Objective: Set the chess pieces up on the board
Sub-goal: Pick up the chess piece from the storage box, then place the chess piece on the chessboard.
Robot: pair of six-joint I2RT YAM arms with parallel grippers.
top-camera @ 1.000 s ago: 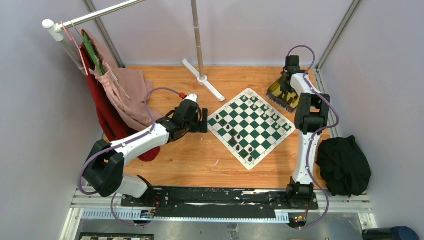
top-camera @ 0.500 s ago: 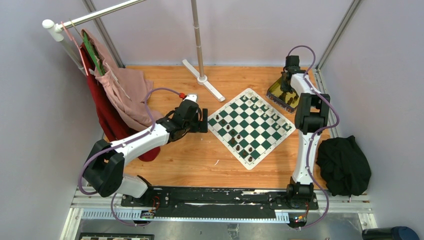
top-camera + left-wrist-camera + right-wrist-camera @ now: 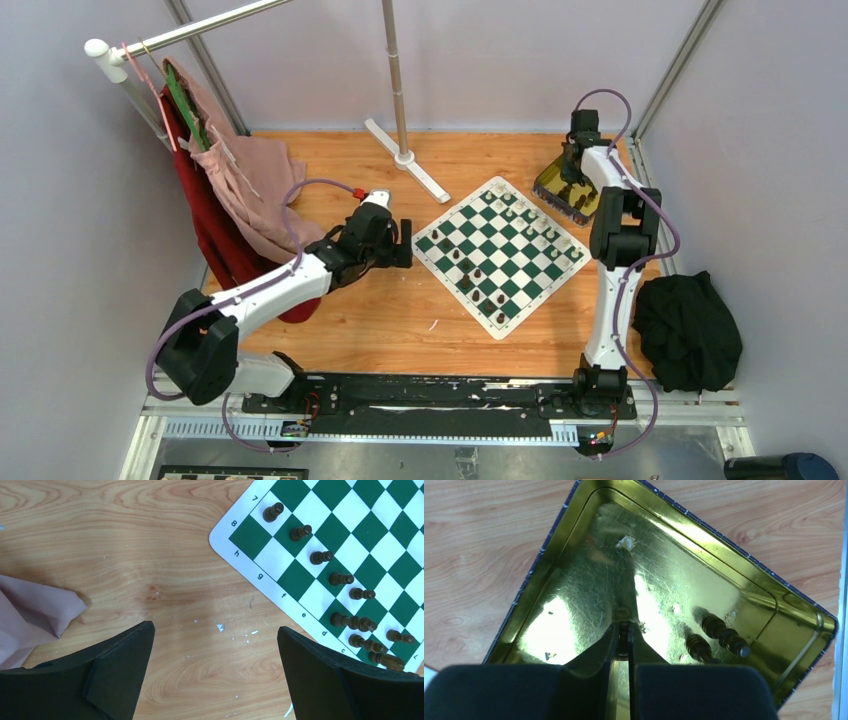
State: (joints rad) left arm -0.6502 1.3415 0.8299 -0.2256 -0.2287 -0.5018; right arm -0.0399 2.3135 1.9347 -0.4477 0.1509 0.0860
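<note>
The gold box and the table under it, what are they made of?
The gold box looks like thin metal, shiny and scratched: it throws back light in bright patches. The table looks like wood, or a wood-print board, with wavy grain lines and a smooth finish; which of the two I cannot tell.

The board [image 3: 521, 262] is a green-and-white checked mat with a white border, lying flat and turned cornerwise. Dark chess pieces [image 3: 321, 557] line its near-left side, with cream ones [image 3: 535, 222] on the far-right side. Two more dark pieces [image 3: 720, 632] lie on their sides in the gold tin [image 3: 589, 580].
</note>
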